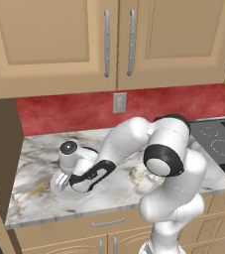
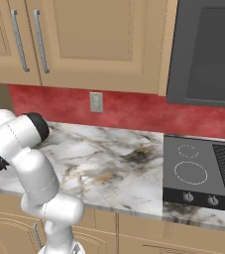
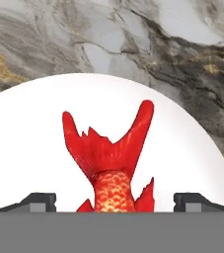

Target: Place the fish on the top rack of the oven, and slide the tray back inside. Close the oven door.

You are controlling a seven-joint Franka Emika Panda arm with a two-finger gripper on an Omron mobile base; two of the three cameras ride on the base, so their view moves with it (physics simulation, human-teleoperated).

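In the left base view, the arm (image 1: 134, 149) reaches from the lower right toward the left half of the frame, its gripper (image 1: 64, 181) lowered over a round white plate (image 1: 77, 194) on the marble counter (image 1: 39, 168); the hand covers most of the plate, so only a sliver of its rim shows at the lower left of the arm, and the fingers are too small there to judge. Above, tan cabinet doors (image 1: 49, 39) fill the upper frame, with a wall outlet (image 1: 119, 102) on the red backsplash (image 1: 64, 111); a black cooktop (image 1: 218, 141) is cut off at the right edge. In the right base view, the arm's elbow (image 2: 15, 136) stands at the left edge and its forward part runs out of frame, so plate and hand cannot be checked from this side; the counter (image 2: 109, 158) occupies the centre, the cooktop (image 2: 198, 171) with its front knobs the lower right, and a dark panel (image 2: 205, 49), cropped at the top and right, the upper right. In the hand view, the fish (image 3: 111, 158) lies on the plate (image 3: 34, 148), tail fanned toward the upper centre, its body cut off at the lower edge. The two fingertips (image 3: 34, 201) stand wide apart at the lower left and lower right, either side of the fish and clear of it: the claw is released, grasping nothing.
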